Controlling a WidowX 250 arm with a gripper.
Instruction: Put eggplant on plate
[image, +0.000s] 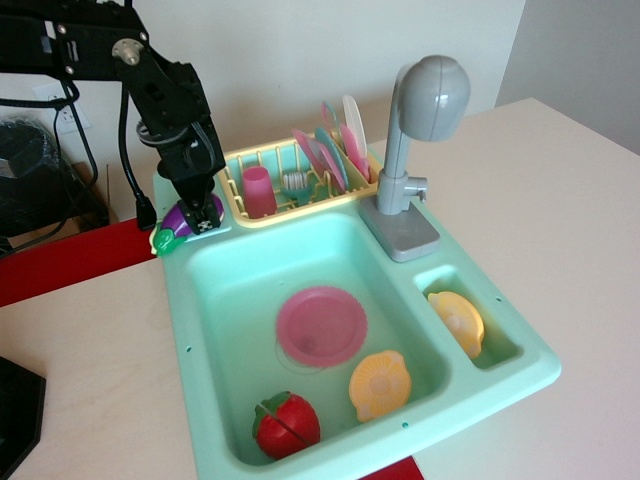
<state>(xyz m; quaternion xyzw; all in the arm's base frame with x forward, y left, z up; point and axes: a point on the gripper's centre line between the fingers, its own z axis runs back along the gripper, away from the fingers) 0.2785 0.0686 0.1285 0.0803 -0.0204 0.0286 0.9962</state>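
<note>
Item one, nearest you: the pink plate (321, 325) lies flat and bare in the middle of the sink basin (225, 290), a red toy tomato (286, 424) and a yellow toy lemon half in front of it, so by your reckoning the placing is not yet done. Item two, far left corner of the sink deck: the eggplant (180, 226), glossy purple with its green cap pointing off the left edge, sits well apart from the plate with the gripper (201, 212) down on it. You cannot tell whether the jaws are clamped on it or merely straddling it, so count the grasp, lift and carry as all outstanding.

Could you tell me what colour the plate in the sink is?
Pink, clearest in the only view: plate.
</note>
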